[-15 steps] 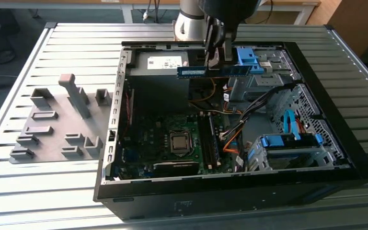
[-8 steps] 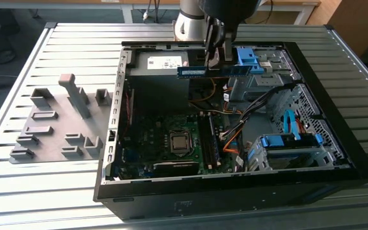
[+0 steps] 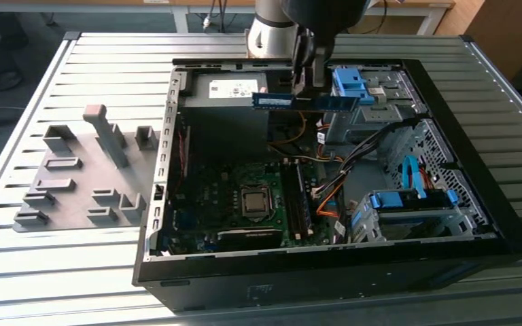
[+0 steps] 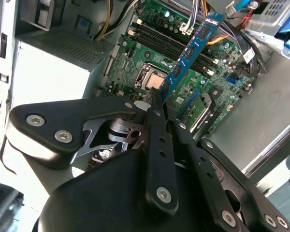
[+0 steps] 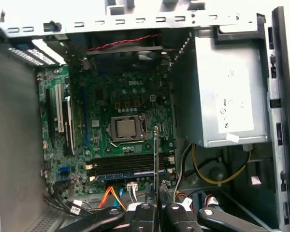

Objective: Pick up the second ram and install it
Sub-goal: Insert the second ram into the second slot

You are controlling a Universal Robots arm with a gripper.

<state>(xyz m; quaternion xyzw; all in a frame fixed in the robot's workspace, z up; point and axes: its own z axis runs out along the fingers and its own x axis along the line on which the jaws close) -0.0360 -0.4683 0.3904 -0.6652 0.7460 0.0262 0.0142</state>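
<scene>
My gripper (image 3: 301, 94) hangs over the back of the open computer case, shut on the second ram (image 3: 306, 102), a blue-green stick held level in the air. In the second wrist view the ram (image 4: 191, 50) juts out from between the closed black fingers (image 4: 157, 121) over the green motherboard (image 4: 135, 67). The first wrist view shows the stick edge-on (image 5: 156, 154) rising from the gripper (image 5: 156, 205), above the long black slots (image 5: 125, 163). A blue stick (image 5: 125, 175) lies in the slot nearest the gripper.
A grey power supply (image 3: 229, 89) fills the case's rear corner beside the gripper. Blue drive caddies (image 3: 352, 85) (image 3: 406, 200) and loose cables (image 3: 334, 193) crowd the exterior view's right. A grey holder tray (image 3: 89, 180) with upright posts lies on the slatted table at the exterior view's left.
</scene>
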